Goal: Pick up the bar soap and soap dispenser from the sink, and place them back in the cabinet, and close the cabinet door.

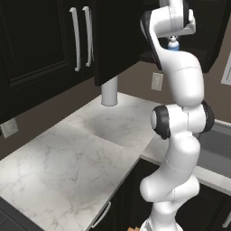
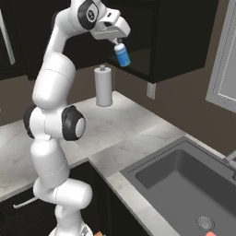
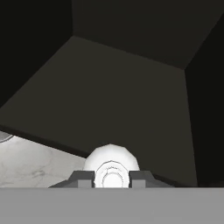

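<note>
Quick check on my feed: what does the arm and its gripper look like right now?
The arm is glossy white with rounded segments and light grey joint caps ringed in black. The gripper has a white-and-grey hand body with two small dark finger tips. No cables show.

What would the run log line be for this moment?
tool: shut on small blue soap dispenser | position: raised at open dark wall cabinet | tiny orange-red bar soap: in dark grey sink

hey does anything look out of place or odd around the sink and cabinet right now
One thing: the bar soap lies on the sink floor beside the drain, at the edge of the right base view, not in the cabinet. The soap dispenser hangs tilted from the gripper at the open cabinet.
</note>
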Motion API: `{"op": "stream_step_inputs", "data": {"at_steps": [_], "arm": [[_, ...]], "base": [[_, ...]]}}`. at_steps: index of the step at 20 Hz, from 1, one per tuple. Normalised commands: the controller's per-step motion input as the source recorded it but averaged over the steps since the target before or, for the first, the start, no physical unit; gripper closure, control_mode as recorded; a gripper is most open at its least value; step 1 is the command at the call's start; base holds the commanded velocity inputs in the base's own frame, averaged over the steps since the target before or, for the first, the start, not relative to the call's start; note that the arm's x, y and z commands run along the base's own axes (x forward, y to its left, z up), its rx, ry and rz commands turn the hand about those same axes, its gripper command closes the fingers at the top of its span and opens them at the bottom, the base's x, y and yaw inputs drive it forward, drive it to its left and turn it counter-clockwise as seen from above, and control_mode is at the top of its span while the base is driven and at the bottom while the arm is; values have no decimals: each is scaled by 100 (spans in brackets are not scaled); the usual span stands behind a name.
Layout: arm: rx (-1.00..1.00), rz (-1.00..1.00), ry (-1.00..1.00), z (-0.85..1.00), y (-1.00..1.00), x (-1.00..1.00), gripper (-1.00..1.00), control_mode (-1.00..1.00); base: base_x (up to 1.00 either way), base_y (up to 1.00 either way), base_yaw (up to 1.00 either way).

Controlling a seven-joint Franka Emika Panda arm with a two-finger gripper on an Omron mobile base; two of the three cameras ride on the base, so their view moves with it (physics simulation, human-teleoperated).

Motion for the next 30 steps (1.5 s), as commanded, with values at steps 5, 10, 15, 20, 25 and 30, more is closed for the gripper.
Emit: {"op": "stream_step_inputs", "data": {"at_steps": [5,10,15,20,25,30], "arm": [[1,0,9,0,-4,14,100,-100],[0,0,7,0,0,17,100,-100],[0,0,4,0,0,21,100,-100],[0,0,2,0,-3,23,100,-100],[0,0,2,0,-6,26,100,-100],[0,0,3,1,-9,25,100,-100]], "base": [[0,0,0],[0,0,0],[0,0,0],[0,0,0],[0,0,0],[0,0,0]]}}
